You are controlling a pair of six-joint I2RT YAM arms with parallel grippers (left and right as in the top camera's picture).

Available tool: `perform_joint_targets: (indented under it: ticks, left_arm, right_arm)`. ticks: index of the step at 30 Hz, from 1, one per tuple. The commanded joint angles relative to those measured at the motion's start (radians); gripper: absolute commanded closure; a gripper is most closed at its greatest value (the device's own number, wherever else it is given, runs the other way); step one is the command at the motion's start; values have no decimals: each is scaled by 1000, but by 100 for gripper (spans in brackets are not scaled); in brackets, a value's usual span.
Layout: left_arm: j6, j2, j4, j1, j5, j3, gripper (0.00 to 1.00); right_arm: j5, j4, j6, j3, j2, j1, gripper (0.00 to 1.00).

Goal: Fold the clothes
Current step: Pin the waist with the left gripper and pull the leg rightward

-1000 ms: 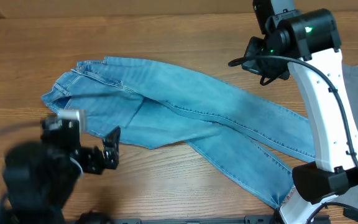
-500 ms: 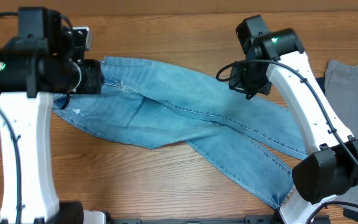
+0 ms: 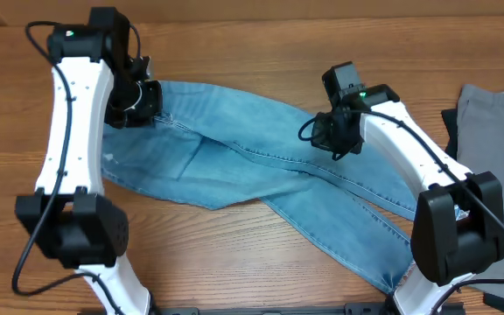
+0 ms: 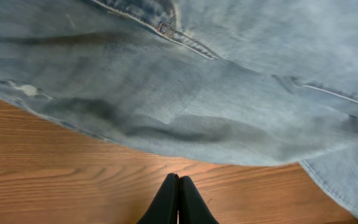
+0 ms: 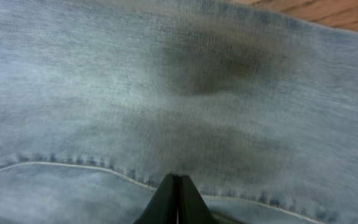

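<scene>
The clothes are light blue jeans [image 3: 261, 149] lying flat across the wooden table, waist at the left and legs crossing toward the lower right. My left gripper [image 3: 138, 103] hovers at the waist end. In the left wrist view its fingertips [image 4: 179, 182] are pressed together over bare wood, just off the edge of the denim [image 4: 229, 93], with nothing between them. My right gripper [image 3: 333, 140] is over the upper leg. In the right wrist view it [image 5: 178, 182] is shut, its tips by a stitched seam of the denim [image 5: 166, 93], with no fold visible between them.
A grey garment [image 3: 497, 122] lies at the right edge of the table, with a dark piece [image 3: 450, 122] beside it. The right arm's base [image 3: 449, 236] stands over the lower leg ends. Bare wood [image 3: 234, 44] runs along the back of the table.
The left arm swung from the front left to the waist at the back left, and its jaws closed. The right arm came forward and left, down over the jeans leg.
</scene>
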Motion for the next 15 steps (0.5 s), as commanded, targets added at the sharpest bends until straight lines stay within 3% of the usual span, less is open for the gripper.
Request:
perform_joint_targets:
  ticks: [1, 15]
  left_arm:
    - [-30, 60, 0, -2, -6, 10, 96]
    - [-59, 91, 39, -2, -37, 10, 96]
  right_arm:
    - [-2, 44, 34, -32, -6, -2, 96]
    - [-1, 134, 34, -33, 124, -2, 96]
